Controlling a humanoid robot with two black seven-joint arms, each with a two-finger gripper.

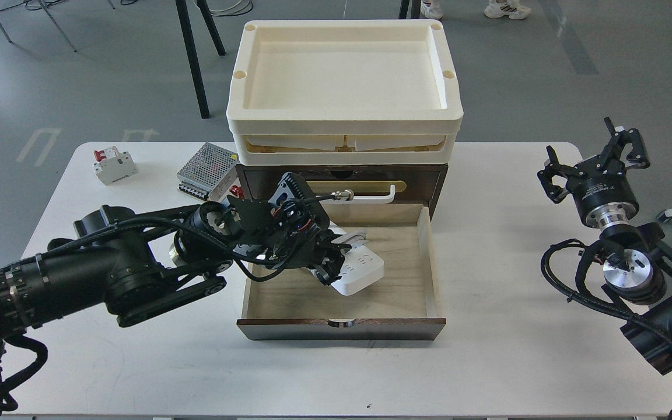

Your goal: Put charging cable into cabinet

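Note:
The cabinet [435, 175] stands at the table's middle back, a dark-brown chest with a cream tray top [342, 125]. Its lower drawer [342, 329] is pulled out toward me. The charging cable [362, 274], a white power strip with its cord coiled around it, is inside the drawer, tilted, its near end by the left-middle of the drawer floor. My left gripper [333, 268] is inside the drawer and shut on the strip's left end. My right gripper [595, 157] is open and empty at the table's far right, well away from the cabinet.
A small white circuit breaker with a red switch [114, 165] and a perforated metal power-supply box [206, 171] lie at the back left of the white table [487, 361]. The upper drawer's white handle [380, 197] on its brass plate is just above my left wrist.

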